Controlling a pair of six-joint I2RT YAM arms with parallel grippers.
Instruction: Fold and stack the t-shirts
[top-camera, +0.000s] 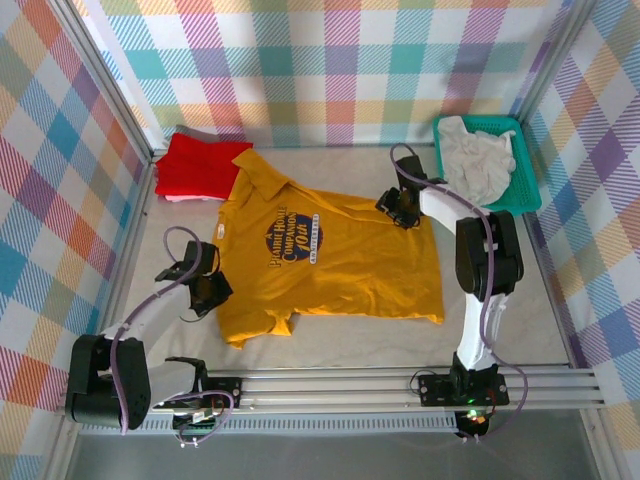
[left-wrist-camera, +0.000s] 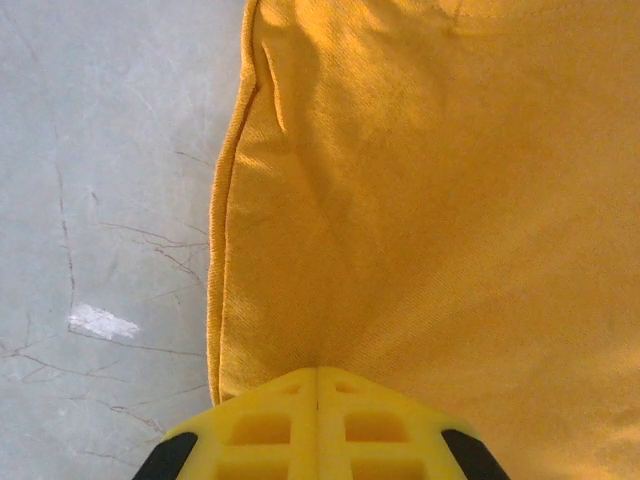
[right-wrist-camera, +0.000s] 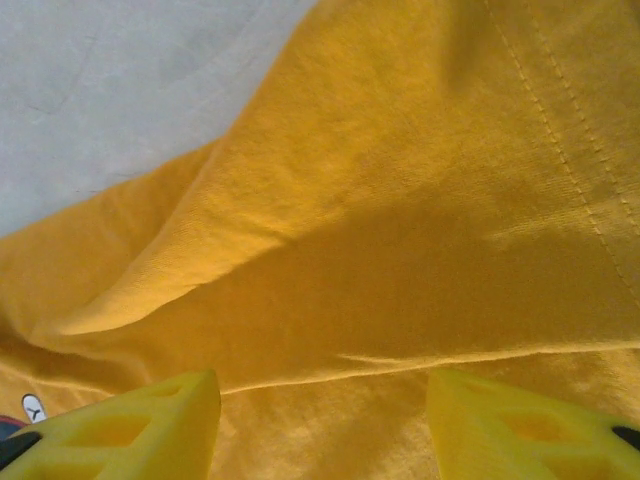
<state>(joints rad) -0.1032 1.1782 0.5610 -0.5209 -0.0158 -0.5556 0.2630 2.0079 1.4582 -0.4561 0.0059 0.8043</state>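
Note:
A mustard-yellow t-shirt (top-camera: 330, 260) with a dark oval logo lies spread flat, logo up, in the middle of the table. My left gripper (top-camera: 205, 290) sits at its near left edge. In the left wrist view the fingertips (left-wrist-camera: 318, 372) are pressed together with the yellow cloth (left-wrist-camera: 430, 200) pinched and creasing at them. My right gripper (top-camera: 400, 205) hovers over the shirt's far right part, and its jaws (right-wrist-camera: 325, 430) stand open above a fold of yellow cloth (right-wrist-camera: 400, 200). A folded red t-shirt (top-camera: 200, 165) lies at the back left. An off-white t-shirt (top-camera: 478, 160) lies crumpled in the basket.
The teal mesh basket (top-camera: 525, 195) stands at the back right corner. Plaid walls close in the back and both sides. Bare grey table (top-camera: 500, 320) shows to the right of and in front of the yellow shirt, and a metal rail runs along the near edge.

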